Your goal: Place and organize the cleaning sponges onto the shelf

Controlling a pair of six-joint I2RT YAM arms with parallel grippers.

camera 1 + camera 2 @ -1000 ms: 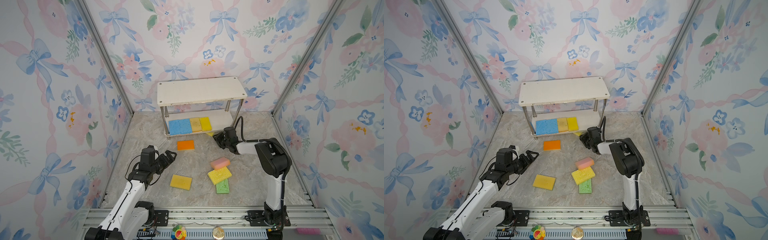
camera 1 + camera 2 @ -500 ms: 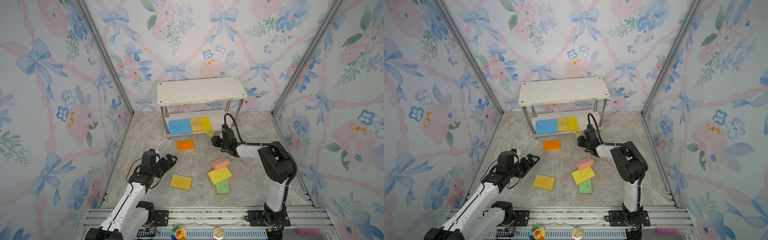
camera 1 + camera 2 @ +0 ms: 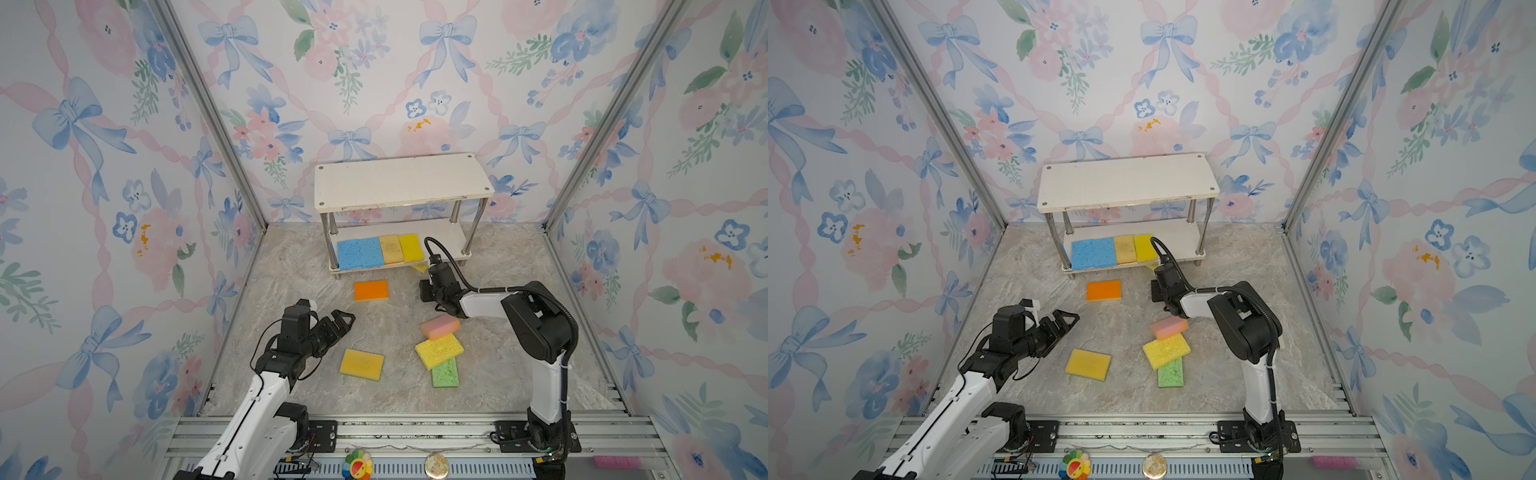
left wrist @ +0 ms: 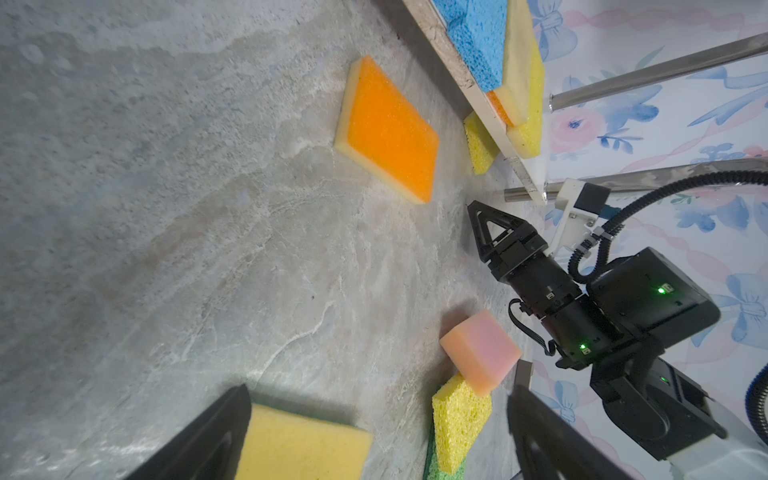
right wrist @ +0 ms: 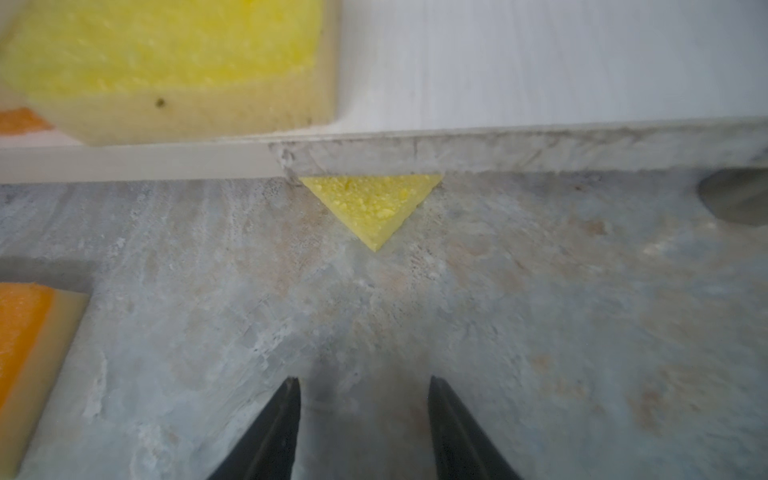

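The shelf [image 3: 403, 183] stands at the back; its lower board holds blue sponges [image 3: 359, 253], a tan one [image 3: 390, 248] and a yellow one [image 3: 410, 247]. A yellow sponge corner [image 5: 372, 203] pokes out from under the lower board. Straight in front of that corner my right gripper [image 5: 363, 386] is open and empty, low over the floor. On the floor lie an orange sponge [image 3: 371, 289], a yellow sponge [image 3: 361, 364], and a pink [image 3: 440, 326], yellow [image 3: 439, 351] and green [image 3: 444, 372] overlapping pile. My left gripper [image 3: 343, 322] is open, hovering just behind the lone yellow sponge.
Floral walls with metal corner posts [image 3: 208, 112] close in the marbled floor [image 3: 291, 270] on three sides. The shelf's metal legs [image 3: 473, 228] stand beside the right gripper. An aluminium rail [image 3: 415, 428] runs along the front edge.
My right gripper has hardly shifted along the shelf front and its jaws have spread wider. My left gripper has dropped slightly toward the lone yellow sponge.
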